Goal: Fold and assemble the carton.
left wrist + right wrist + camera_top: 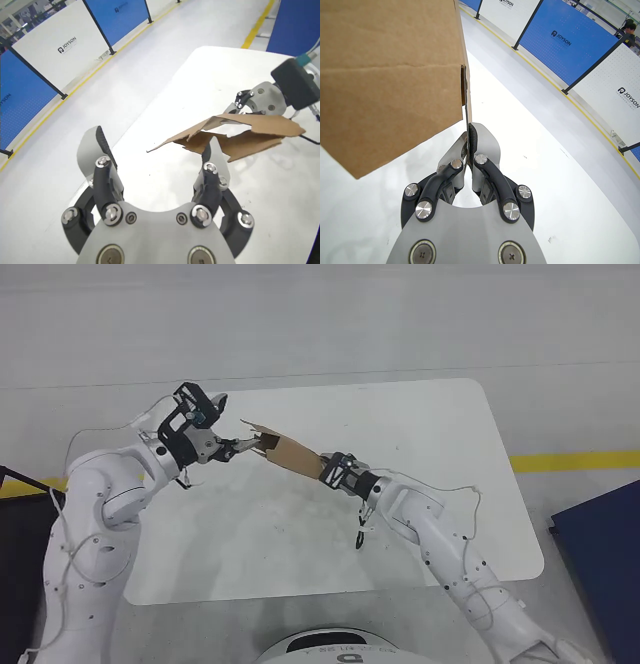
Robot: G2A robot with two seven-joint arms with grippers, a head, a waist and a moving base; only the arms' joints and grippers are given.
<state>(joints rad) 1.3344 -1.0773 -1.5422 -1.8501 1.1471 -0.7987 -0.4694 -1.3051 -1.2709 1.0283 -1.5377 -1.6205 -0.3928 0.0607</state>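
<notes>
A flattened brown carton (288, 452) hangs above the white table (430, 424), near its middle. My right gripper (333, 470) is shut on the carton's near edge; its wrist view shows the pads (471, 136) pinching a thin cardboard flap below the broad carton (390, 75) panel. My left gripper (244, 449) is at the carton's other end, open. In its wrist view the left gripper (157, 147) has its fingers spread wide, one fingertip (212, 152) just in front of the carton (237, 135) with its loose flaps, nothing between the jaws. The right gripper (260, 101) shows behind the carton.
The table's far rounded edge (200, 50) borders grey floor with a yellow line (575, 461). Blue and white partition panels (570, 42) stand beyond the floor. A blue object (605, 534) sits off the table's right side.
</notes>
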